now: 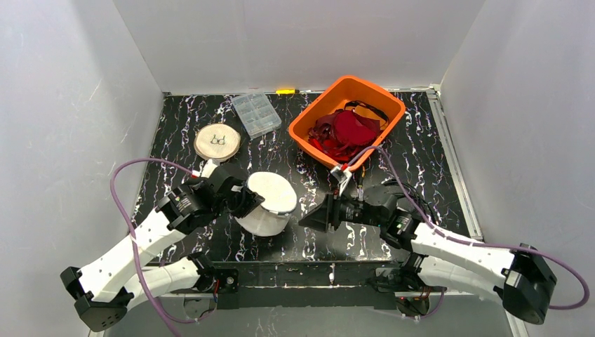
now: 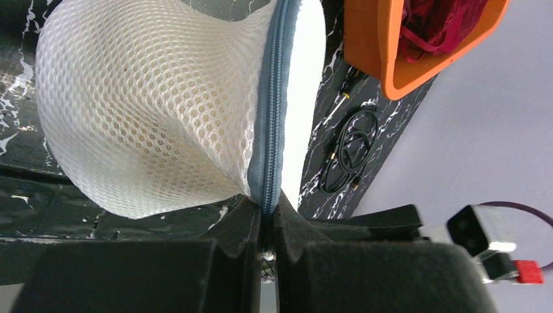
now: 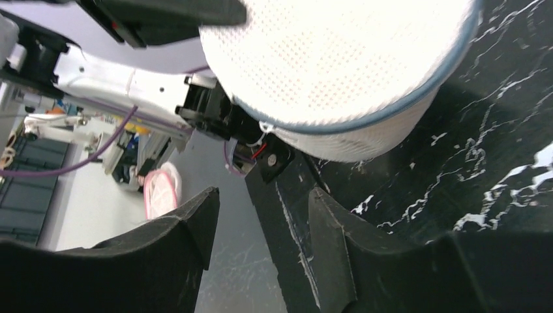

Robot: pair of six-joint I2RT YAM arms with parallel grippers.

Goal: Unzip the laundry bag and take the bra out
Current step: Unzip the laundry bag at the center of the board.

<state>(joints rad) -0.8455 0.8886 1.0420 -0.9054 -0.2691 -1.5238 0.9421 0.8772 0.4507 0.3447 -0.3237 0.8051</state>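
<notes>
Overhead view of a dark marbled table (image 1: 421, 161) holding one of nearly everything. One white mesh laundry bag (image 1: 266, 202) at lower centre. One orange bin (image 1: 309, 144) at upper right, with dark red garments (image 1: 347, 130) heaped inside, too tangled to count. One clear compartment box (image 1: 256, 114) at upper centre. One round wooden disc (image 1: 217, 142) to its lower left. One small yellow item (image 1: 286, 91) at the top edge. One coiled black cable (image 2: 345, 153). Two robot arms, the left arm (image 1: 151, 235) and right arm (image 1: 456, 246), along the bottom.
</notes>
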